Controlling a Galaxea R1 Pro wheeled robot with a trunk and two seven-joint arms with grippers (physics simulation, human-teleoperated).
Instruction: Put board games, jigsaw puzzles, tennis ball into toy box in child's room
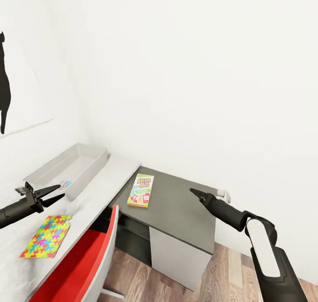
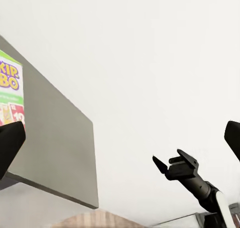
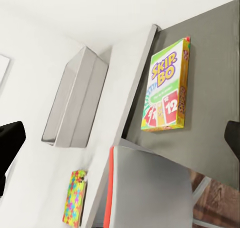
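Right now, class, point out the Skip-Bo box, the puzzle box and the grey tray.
Skip-Bo box (image 1: 141, 190), head view, middle of its lid.
Puzzle box (image 1: 46, 236), head view, centre of its patterned top.
Grey tray (image 1: 90, 166), head view, its near side wall.

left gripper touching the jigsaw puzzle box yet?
Apart. In the head view the left gripper, jaws open, sits well short of the jigsaw puzzle box, with bare table showing between them.

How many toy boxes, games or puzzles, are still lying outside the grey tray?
2: the Skip-Bo box on the dark side unit, and the jigsaw puzzle on the pale table. Something small lies inside the tray; others may be hidden.
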